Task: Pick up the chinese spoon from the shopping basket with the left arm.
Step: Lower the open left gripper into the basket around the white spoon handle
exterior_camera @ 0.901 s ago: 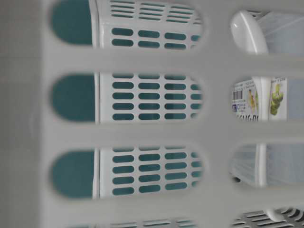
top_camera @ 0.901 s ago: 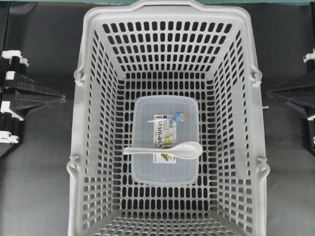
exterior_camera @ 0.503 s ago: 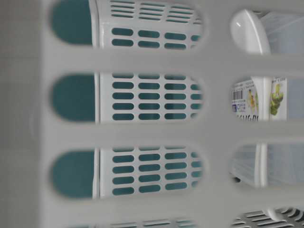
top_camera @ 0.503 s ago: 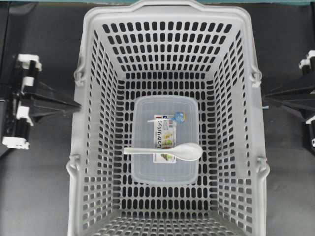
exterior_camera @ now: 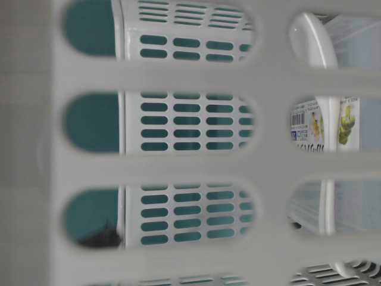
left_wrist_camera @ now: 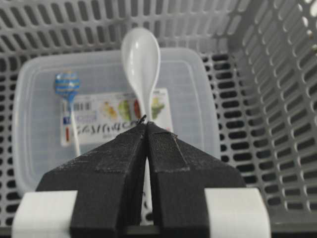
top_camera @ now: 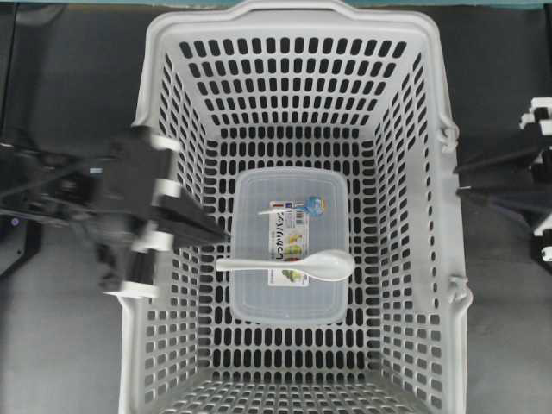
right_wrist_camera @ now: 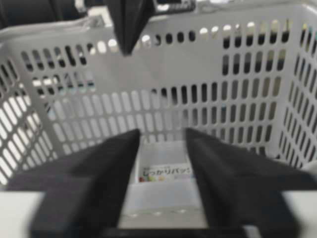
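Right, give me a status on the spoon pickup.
Done: the left gripper has crossed the shopping basket wall, fingers shut, aimed at the handle. In hand: nothing; the chinese spoon lies untouched on the clear box beside the lollipop. Left: open, descend, grasp, lift.

- In the overhead view we see the shopping basket (top_camera: 293, 112) filling the middle, with a food box (top_camera: 289, 246) flat on its floor.
- On the box lid we find the chinese spoon (top_camera: 289, 264) lying crosswise, bowl toward the view's right, handle toward its left.
- Just behind the spoon a lollipop (top_camera: 297, 208) lies on the lid, roughly parallel.
- The left gripper (top_camera: 216, 233) reaches over the basket's left wall, tips near the spoon's handle end but apart from it.
- The right gripper (top_camera: 461, 177) sits outside the right wall.
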{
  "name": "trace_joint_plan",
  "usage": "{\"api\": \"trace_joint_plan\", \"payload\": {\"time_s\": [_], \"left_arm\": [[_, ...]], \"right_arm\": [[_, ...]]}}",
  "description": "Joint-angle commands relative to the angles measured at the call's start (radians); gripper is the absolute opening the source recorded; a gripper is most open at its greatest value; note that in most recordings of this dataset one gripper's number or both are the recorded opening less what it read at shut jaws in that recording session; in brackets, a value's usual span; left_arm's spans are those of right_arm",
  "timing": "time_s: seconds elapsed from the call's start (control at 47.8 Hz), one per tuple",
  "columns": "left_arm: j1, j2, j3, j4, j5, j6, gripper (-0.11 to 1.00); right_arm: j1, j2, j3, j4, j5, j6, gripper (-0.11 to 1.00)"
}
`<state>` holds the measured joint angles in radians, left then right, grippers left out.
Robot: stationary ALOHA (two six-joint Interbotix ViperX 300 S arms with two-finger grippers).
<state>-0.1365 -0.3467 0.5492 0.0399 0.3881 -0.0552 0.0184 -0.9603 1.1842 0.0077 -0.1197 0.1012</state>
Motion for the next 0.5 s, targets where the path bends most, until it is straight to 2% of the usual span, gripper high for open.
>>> {"api": "trace_joint_plan", "payload": {"time_s": [0.0,0.084,0.126,0.251,0.377,0.44,0.482], "left_arm": [[-0.005,0.074,-0.115,0.005,0.058,0.000,0.00],[-0.005,0.137,-0.179,0.005,0.144,-0.005,0.00],[-0.005,0.170,-0.216,0.003,0.209,-0.005,0.00],[-0.005,0.232,-0.290,0.003,0.307,-0.012,0.00],[-0.006,0.279,-0.334,0.005,0.324,-0.025,0.02],[-0.006,0.302,-0.350,0.005,0.333,-0.035,0.11],[-0.005,0.318,-0.359,0.005,0.342,-0.044,0.23]], "right_arm": [[0.002,0.003,-0.014,0.002,-0.009,-0.002,0.48],[0.009,0.000,-0.012,0.002,-0.014,-0.006,0.68],[0.011,0.000,-0.012,0.002,-0.017,-0.006,0.72],[0.017,-0.002,-0.011,0.002,-0.025,-0.006,0.70],[0.017,-0.003,-0.009,0.002,-0.034,-0.006,0.70],[0.017,-0.003,-0.008,0.002,-0.040,-0.006,0.70],[0.018,-0.003,-0.008,0.002,-0.043,-0.005,0.70]]}}
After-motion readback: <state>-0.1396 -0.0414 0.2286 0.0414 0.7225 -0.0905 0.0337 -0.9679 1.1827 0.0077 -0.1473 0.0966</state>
